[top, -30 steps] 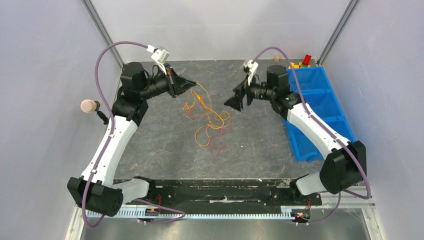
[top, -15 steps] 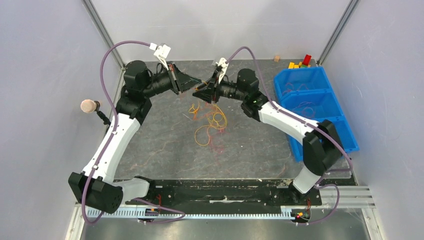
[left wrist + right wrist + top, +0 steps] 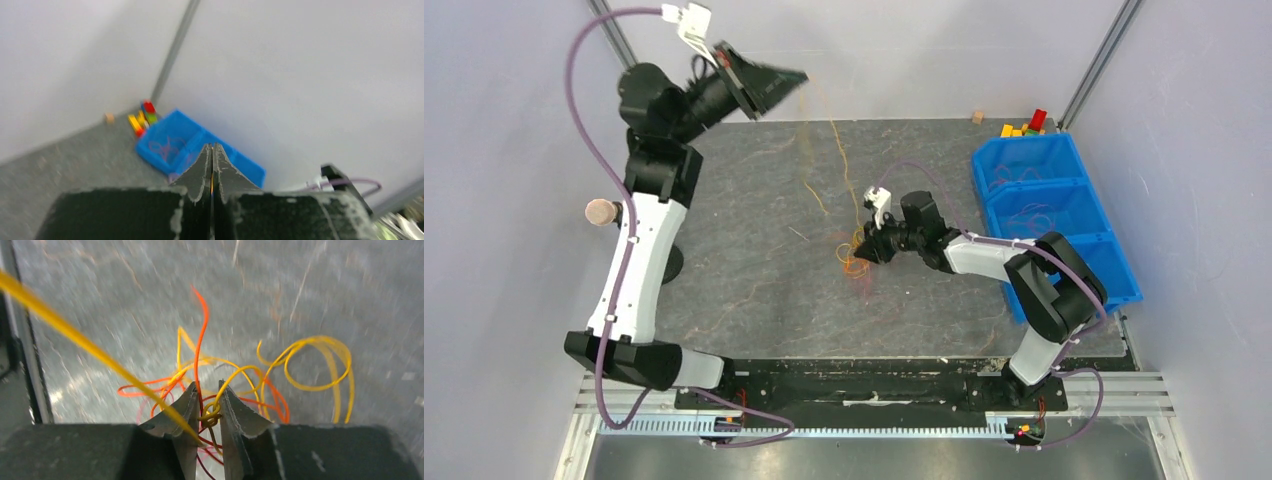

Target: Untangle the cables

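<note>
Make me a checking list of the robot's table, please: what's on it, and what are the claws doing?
Surface: grey table, scuffed.
Job's things: cables, a red, orange and yellow tangle mid-table; one yellow cable stretches up from it.
Clutter: blue bins at right, loose strands inside; toy blocks behind them.
Grippers: left gripper high, shut on the yellow cable; right gripper down at the tangle, jaws nearly closed round a knot, grip unsure.
Cables: purple cables run along both arms.
Surroundings: pale walls, metal posts.
</note>
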Controlling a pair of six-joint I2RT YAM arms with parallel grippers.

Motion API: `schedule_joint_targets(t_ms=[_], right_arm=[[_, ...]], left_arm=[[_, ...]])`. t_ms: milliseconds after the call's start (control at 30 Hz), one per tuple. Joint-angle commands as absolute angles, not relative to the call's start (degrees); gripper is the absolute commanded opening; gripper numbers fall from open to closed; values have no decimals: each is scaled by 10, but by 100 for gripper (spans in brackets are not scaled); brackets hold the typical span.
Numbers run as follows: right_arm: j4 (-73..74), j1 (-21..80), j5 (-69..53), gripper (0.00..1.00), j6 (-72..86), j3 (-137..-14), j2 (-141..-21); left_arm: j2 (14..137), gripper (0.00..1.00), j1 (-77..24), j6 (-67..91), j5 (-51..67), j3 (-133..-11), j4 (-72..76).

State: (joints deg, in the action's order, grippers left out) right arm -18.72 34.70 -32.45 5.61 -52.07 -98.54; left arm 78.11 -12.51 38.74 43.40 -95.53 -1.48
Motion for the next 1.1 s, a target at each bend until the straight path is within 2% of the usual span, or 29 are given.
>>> schedule_joint_targets(t_ms=[0,200,300,633,733,833,1000,1067], right_arm=[[-150,340,-325,23,-14,-474,-980],[-107,334,-328,21,-35,-460,-994],[-72,333,-323,22,-61,-463,-1003],[-23,329,-334,31,-73,-440,-1022],[-18,326,-341,41,-70,-442,-1020],[-2,324,-354,50,-69,-461,-1002],[49,318,-365,82,-39,-551,-901],[70,316,-364,92,-24,-607,-870]], left_arm=[[817,2,-84,443,419,-1068,60],[881,2,-63,451,411,-1232,83],[893,2,-52,439,397,-1263,106],[951,2,-1,432,303,-1422,127],[953,2,25,450,274,-1431,134],[941,2,18,481,317,-1392,143],[871,2,7,486,375,-1191,165],[852,2,7,477,395,-1128,166]])
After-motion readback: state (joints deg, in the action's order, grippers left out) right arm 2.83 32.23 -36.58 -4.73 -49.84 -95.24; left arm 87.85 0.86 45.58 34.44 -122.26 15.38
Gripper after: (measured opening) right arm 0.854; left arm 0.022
